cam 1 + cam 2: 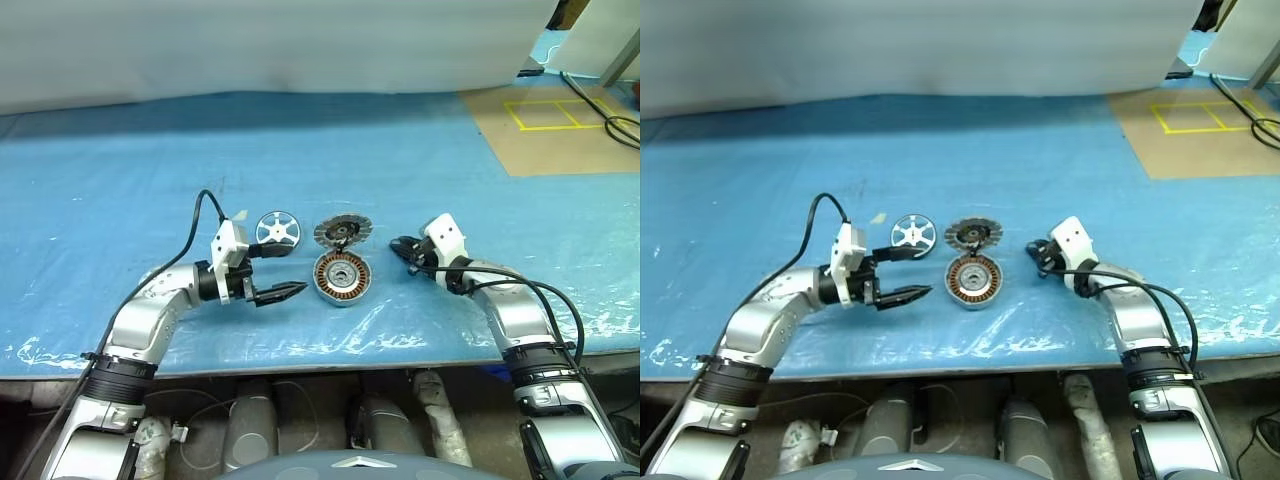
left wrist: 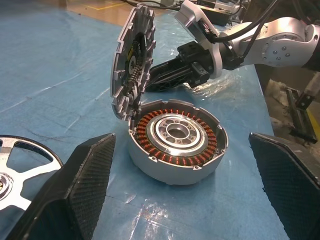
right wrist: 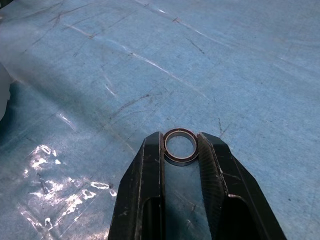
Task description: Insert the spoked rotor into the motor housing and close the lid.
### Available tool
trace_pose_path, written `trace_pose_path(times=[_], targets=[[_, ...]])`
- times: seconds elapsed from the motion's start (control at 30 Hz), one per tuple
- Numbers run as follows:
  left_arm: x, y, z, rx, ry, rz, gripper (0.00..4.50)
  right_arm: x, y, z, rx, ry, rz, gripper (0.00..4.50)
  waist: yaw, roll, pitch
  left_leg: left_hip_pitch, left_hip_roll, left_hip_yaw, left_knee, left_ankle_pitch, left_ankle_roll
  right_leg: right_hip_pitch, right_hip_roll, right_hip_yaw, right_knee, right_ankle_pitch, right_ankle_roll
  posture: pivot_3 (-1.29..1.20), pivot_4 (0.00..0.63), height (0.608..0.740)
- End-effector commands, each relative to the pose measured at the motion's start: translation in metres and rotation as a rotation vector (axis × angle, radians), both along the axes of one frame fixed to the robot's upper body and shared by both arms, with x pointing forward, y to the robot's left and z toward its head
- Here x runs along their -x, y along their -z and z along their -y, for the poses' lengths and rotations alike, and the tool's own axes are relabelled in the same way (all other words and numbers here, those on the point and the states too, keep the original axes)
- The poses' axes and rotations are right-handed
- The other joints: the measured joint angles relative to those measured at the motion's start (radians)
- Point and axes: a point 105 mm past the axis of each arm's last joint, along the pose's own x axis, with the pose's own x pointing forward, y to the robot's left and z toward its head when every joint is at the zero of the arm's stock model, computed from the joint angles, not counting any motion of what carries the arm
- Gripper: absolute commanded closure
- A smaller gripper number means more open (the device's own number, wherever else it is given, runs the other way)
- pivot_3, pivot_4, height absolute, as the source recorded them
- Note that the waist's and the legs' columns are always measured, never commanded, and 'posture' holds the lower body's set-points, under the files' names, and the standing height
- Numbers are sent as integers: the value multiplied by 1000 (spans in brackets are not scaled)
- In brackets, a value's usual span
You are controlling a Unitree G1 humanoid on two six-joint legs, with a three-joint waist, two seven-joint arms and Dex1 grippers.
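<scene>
The spoked rotor (image 1: 277, 229) lies flat on the blue plastic sheet (image 1: 120, 180) covering the desk; in the left wrist view it is cut off at the picture edge, so only part of its rim and spokes shows. The motor housing (image 2: 176, 142) sits open on the sheet, near the rotor on its right. Inside it a ring of copper-brown windings surrounds a shiny metal centre with a round hole. The lid (image 2: 131, 60) stands tilted on edge, its lower rim touching the housing's far rim, its dark finned face turned toward the housing. The left gripper (image 1: 285, 270) hovers level just left of the housing, its fingers (image 2: 82, 182) spread wide and holding nothing. The right gripper (image 3: 181, 145), right of the housing, has its fingers (image 3: 150, 165) drawn narrow around a small metal ring (image 3: 180, 146), which touches both inner faces. Whether the ring is lifted off the sheet is hard to make out.
</scene>
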Motion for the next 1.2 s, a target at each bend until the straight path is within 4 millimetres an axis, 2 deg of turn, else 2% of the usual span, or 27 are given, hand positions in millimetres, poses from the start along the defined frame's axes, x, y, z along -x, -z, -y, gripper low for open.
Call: trace_pose_path(times=[0.03, 0.13, 0.2, 0.37, 0.5, 0.6, 0.73, 0.93, 1.2], targets=[[0, -9, 0, 5, 17, 42, 0, 7, -3, 2, 0, -8, -14, 3948, 1, 0, 0, 0, 0, 0, 0, 0, 0, 0, 0, 0, 0, 0, 0, 0, 150, 740], [0, -9, -1, 3, 19, 43, 0, 9, -14, 0, -4, -9, 8, 3948, 0, 0, 0, -1, 0, 0, -1, 0, 0, -1, 0, 0, -1, 0, 0, 0, 150, 740], [0, -10, -1, 3, 16, 45, 0, 23, -30, -8, -48, -62, 20, 3948, 2, 0, 0, -1, 0, 0, -2, 0, 0, -1, 0, 0, -2, 0, 0, 0, 150, 740], [3, -8, -1, -13, 35, 41, 0, 65, -67, -39, -138, -305, -43, 3948, -1, 0, 0, -4, 0, 0, -3, 0, 0, -2, 0, 0, -4, -1, 2, 0, 150, 740], [2, -7, 1, -19, 51, 46, 0, 80, -78, -59, -135, -437, -73, 3948, 2, 0, 0, -2, 1, -1, -4, 0, 0, -1, 1, -1, -5, -1, 2, 0, 150, 740], [2, -9, 3, -17, 67, 54, 0, 84, -76, -72, -122, -506, -103, 3948, 2, 0, 0, -3, 0, -1, -3, 0, 0, -1, 0, -1, -5, -1, 2, 0, 150, 740], [7, -9, 4, -25, 99, 63, 0, 84, -65, -81, -86, -563, -141, 3948, 2, 0, 0, -3, 0, -1, -3, 0, 0, -1, 0, -1, -5, -1, 2, 0, 150, 740], [24, -3, 5, -83, 182, 106, 0, 68, -56, -87, -62, -574, -142, 3948, 0, 0, 0, -4, 0, -1, -3, 0, 0, -2, 0, -1, -5, -1, 2, 0, 150, 740], [26, -2, 4, -95, 179, 175, 0, 57, -42, -93, -20, -578, -128, 3948, 1, 0, 0, -4, 0, -1, -2, 0, 0, -1, 0, -1, -4, -1, 2, 0, 150, 740]])
